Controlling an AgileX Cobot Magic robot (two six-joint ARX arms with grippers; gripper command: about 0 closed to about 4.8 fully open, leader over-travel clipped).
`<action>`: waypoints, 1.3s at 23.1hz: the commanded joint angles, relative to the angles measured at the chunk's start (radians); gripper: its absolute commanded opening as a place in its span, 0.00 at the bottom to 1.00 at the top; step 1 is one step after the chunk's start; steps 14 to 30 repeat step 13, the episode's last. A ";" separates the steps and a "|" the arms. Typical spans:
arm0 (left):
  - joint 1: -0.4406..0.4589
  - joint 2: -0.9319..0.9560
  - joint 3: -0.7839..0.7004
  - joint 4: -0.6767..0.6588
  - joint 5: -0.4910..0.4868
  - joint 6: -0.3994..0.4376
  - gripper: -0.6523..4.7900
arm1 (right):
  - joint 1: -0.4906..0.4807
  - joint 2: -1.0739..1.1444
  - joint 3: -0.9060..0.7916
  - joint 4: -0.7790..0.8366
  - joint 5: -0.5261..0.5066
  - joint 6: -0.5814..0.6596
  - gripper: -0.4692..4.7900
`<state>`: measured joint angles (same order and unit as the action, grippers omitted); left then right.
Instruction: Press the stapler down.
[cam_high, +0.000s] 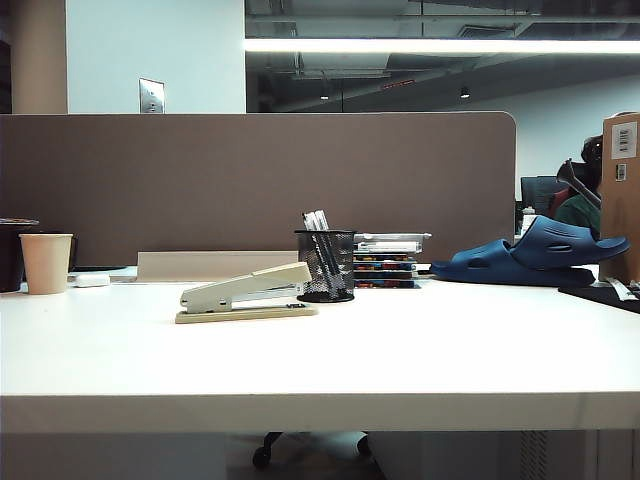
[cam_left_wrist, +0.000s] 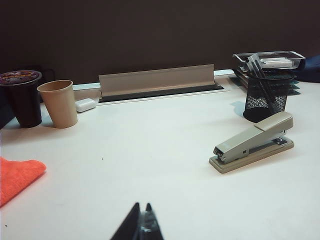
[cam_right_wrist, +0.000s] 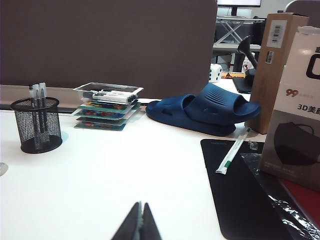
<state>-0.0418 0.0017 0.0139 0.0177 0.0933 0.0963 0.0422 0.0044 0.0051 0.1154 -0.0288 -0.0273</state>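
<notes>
The beige stapler (cam_high: 246, 293) lies on the white table, just left of the mesh pen holder, its top arm raised at the front end. In the left wrist view the stapler (cam_left_wrist: 254, 142) sits far ahead and off to one side of my left gripper (cam_left_wrist: 142, 206), which is shut with nothing held, well above bare table. My right gripper (cam_right_wrist: 140, 205) is shut and empty too; only a tip of the stapler shows in the right wrist view. Neither gripper shows in the exterior view.
A black mesh pen holder (cam_high: 325, 265) stands right of the stapler, with stacked card boxes (cam_high: 386, 260) and blue slippers (cam_high: 535, 255) further right. A paper cup (cam_high: 46, 262), dark cup (cam_left_wrist: 22, 97) and small white eraser-like object (cam_high: 92, 280) sit far left. An orange cloth (cam_left_wrist: 17, 177) and black mat (cam_right_wrist: 245, 190) lie near the grippers.
</notes>
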 joint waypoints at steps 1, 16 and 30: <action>-0.001 0.000 0.002 -0.001 0.000 -0.003 0.11 | 0.001 -0.006 -0.005 -0.017 0.004 -0.003 0.07; -0.001 0.000 0.002 -0.009 0.000 -0.003 0.11 | 0.001 -0.006 -0.005 -0.037 0.004 -0.003 0.07; -0.001 0.000 0.002 -0.009 0.000 -0.003 0.11 | 0.001 -0.006 -0.005 -0.037 0.004 -0.003 0.07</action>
